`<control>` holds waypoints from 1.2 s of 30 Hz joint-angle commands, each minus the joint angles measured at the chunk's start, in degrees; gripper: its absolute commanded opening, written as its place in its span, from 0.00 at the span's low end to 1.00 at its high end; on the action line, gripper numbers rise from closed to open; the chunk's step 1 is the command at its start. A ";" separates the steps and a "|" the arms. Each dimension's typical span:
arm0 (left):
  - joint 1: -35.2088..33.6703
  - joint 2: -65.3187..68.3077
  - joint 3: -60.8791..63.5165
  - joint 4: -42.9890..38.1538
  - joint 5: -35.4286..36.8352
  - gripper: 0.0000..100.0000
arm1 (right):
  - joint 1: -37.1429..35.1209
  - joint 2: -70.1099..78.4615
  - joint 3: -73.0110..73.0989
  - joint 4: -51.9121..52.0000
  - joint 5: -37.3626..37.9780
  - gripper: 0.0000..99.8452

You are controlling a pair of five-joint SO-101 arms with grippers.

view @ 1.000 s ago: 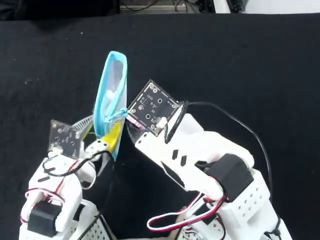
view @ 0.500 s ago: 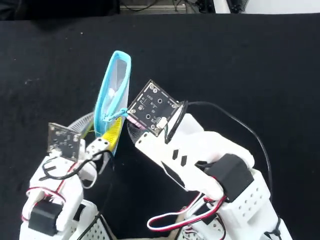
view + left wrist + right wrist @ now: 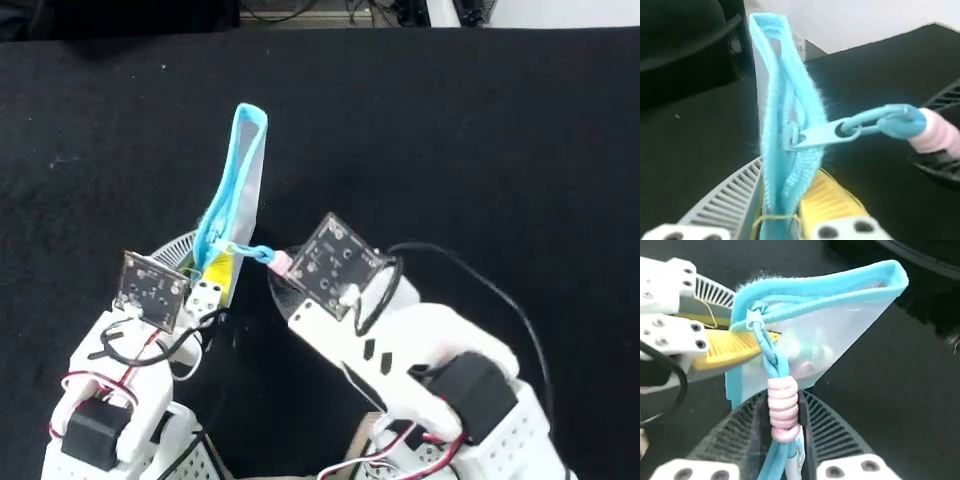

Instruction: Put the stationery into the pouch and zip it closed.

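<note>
Two arms met over the black table (image 3: 470,140), and between them the pouch (image 3: 240,170) stood on edge, its blue-trimmed zip side up and its far end pointing away from the arm bases. The left gripper (image 3: 212,278) was clamped on the near end of the pouch, a yellow finger (image 3: 830,200) on one side and a ribbed grey finger (image 3: 725,197) on the other, with the blue trim pinched between them. The zipper slider (image 3: 807,136) sat on the trim just beyond that grip, so the two fingers crowded the zip close beside it. From the slider a blue pull cord (image 3: 880,119) ran sideways to a pink coil (image 3: 784,407). The right gripper (image 3: 785,440) was closed tight on the cord, the coil wedged between its dark ribbed fingers. Through the clear side of the pouch some coloured shapes (image 3: 802,352) showed, too blurred to name. Whether the zip beyond the slider was fully closed I could not tell. A black cable (image 3: 480,270) looped over the cloth beside the right arm's wrist, red and white wires (image 3: 75,385) hung at the left arm's base, and more cables (image 3: 300,12) lay past the table's far edge.
</note>
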 commanded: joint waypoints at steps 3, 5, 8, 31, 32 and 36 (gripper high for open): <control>-3.30 0.35 -3.03 3.60 -7.30 0.03 | 0.62 -7.96 8.31 -8.53 0.26 0.01; -3.38 0.35 -6.46 5.89 -8.79 0.03 | 0.62 -9.54 9.98 -9.67 -0.79 0.01; -5.41 0.35 -9.63 7.30 -10.46 0.03 | 0.53 -10.95 11.12 -11.16 -7.03 0.01; 4.09 0.44 2.59 4.75 -6.95 0.03 | -9.85 -11.47 13.85 -5.63 -8.88 0.19; 4.35 0.44 3.03 4.75 -6.95 0.03 | -10.29 -11.47 13.76 -5.45 -8.88 0.19; 4.44 0.44 4.18 4.66 -6.86 0.03 | -11.60 -13.58 13.85 -5.36 -9.32 0.19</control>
